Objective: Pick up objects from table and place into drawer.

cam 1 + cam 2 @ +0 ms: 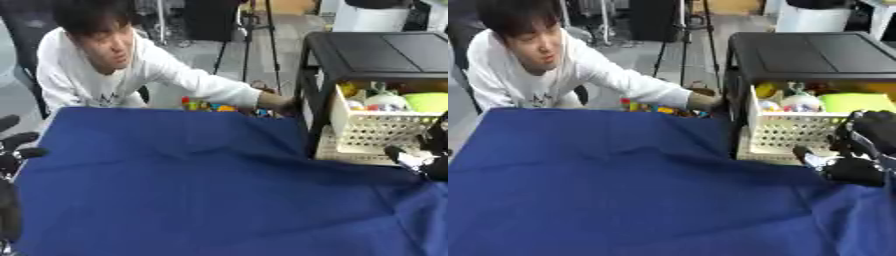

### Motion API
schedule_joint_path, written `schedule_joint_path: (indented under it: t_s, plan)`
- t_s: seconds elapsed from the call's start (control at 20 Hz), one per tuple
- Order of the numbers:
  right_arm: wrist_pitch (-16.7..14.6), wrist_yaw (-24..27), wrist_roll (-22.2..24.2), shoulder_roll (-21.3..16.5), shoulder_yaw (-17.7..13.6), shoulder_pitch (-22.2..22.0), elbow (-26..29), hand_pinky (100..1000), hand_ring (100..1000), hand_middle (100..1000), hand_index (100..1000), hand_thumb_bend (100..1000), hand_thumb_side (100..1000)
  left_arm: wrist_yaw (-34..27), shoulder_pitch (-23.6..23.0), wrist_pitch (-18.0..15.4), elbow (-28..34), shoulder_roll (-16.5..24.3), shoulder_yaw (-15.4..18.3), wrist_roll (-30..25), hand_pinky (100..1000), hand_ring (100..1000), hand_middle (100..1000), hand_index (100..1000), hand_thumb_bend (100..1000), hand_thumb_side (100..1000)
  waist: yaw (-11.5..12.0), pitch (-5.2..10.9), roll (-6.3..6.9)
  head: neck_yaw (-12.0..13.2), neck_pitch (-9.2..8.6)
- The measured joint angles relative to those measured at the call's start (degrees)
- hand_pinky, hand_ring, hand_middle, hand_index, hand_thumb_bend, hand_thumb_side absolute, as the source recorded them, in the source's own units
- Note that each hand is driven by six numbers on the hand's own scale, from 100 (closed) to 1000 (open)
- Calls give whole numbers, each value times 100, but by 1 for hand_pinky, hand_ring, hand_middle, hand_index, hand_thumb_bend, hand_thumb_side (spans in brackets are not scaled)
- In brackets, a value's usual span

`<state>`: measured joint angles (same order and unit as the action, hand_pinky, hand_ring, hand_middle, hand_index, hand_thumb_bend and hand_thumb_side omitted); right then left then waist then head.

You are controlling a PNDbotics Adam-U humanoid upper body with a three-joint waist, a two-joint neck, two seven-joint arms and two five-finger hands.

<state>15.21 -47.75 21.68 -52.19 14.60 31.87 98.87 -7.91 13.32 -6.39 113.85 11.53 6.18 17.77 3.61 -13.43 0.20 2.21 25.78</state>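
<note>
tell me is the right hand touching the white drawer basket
Cannot tell. In the right eye view the right hand overlaps the front of the white drawer basket, but no view shows plain contact or a gap between them.

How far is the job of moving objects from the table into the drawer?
The open drawer already holds several colourful items. The blue cloth shows no objects left on it. The right hand sits beside the drawer front; whether it holds anything is unclear. The left hand rests open at the table's left edge.

No text, label, brand, number or sign can be read in either view. A faint mark is seen on the person's white shirt, but nothing can be made out of it.
</note>
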Motion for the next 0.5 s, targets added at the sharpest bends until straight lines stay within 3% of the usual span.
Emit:
schedule_joint_path:
  t_s: [0.5]
  plan:
    - [3,-2,-64,0,-16,89,-67,141,566,722,846,446,970,14,26,-8,0,-1,0,-26,548,624,694,894,394,984,74,-76,-33,-59,-27]
